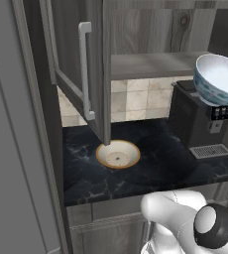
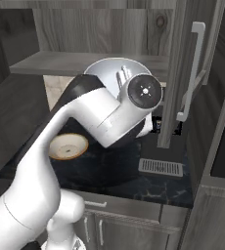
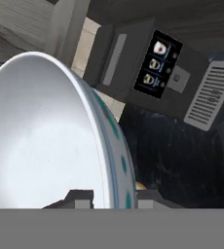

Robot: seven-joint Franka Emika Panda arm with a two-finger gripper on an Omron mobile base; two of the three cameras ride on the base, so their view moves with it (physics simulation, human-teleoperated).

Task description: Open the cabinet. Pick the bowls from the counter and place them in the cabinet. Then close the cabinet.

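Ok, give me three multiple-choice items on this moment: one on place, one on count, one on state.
1. Where is the cream bowl?
A. on the counter
B. on the shelf
C. in the hand

2. How many bowls show?
A. one
B. two
C. three

3. The cabinet's left door is:
A. shut
B. open
C. missing

Answers:
1 A, it sits on the black slab below the door.
2 B, the cream one plus the blue-patterned bowl.
3 B, it stands swung out, baring the shelf.

shelf point(image 1: 150, 65): bare, reachable | open door point(image 1: 79, 64): juts left | coffee machine point(image 1: 198, 116): blocks below
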